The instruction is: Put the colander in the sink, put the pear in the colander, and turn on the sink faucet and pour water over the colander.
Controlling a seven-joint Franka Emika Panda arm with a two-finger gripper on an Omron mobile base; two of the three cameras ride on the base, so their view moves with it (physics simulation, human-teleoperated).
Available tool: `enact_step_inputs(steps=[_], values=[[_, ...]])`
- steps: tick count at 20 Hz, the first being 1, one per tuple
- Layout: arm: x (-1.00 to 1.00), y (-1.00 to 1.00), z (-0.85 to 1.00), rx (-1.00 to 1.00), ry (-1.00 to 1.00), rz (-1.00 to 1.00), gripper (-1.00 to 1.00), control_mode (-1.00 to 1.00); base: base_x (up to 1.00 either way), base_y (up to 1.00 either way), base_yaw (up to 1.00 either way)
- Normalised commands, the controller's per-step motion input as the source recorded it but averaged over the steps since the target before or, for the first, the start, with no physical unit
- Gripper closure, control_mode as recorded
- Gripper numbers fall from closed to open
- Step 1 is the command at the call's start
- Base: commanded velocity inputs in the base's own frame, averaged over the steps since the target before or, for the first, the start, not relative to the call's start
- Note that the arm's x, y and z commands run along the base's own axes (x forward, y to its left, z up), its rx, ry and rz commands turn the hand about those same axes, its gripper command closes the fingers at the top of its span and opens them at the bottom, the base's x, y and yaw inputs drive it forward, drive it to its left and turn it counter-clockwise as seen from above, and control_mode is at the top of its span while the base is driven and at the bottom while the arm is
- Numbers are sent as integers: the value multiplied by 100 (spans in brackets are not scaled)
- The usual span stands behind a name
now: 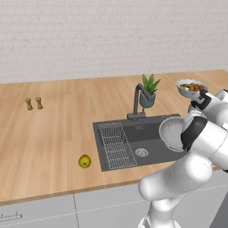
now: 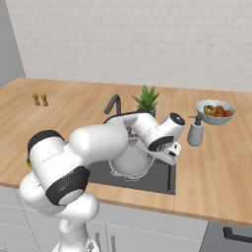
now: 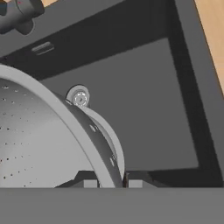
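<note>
One colander (image 3: 39,140), held tilted over the right half of the sink (image 1: 147,133); the jaws are clamped on its rim, one fingertip (image 3: 89,181) on each side of the wall, seen from the hand view. Gripper (image 3: 111,183) sits at the colander's edge, above the basin floor, with the bowl not set down as far as I can tell.

One pear (image 1: 84,161), yellow-green, on the bare desk (image 1: 44,133) left of the sink, near the front edge, well apart from the colander. Open desk all round it.

One sink, dark, recessed. Wire rack (image 1: 116,144) fills its left part; one round silver drain (image 1: 141,152) lies in the open right part, just beyond the colander's rim in the hand view. Basin walls are close on the right and far sides of the colander.

One sink faucet (image 1: 138,100), dark and tall, on the back rim of the sink, spout bent toward the basin. It stands near the arm's working space.

Behind it: one green potted plant (image 1: 149,91), just beside the faucet. One grey soap dispenser (image 2: 195,132) right of the sink. One pale bowl of red and orange fruit (image 2: 215,111) farther back right. Two small brown shakers (image 1: 34,103), far left, well clear.
</note>
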Motion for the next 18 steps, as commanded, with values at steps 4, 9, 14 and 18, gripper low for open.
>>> enact_step_inputs(steps=[4, 9, 14, 18], values=[[40, 10, -7, 0, 0, -28, 100, -100, 0, 0, 0], [3, 0, -29, 0, 0, -10, 100, -100, 0, 0, 0], [0, 0, -47, 4, 0, 0, 100, -100, 0, 0, 0], [3, 0, -46, 8, -5, 0, 100, -100, 0, 0, 0]])
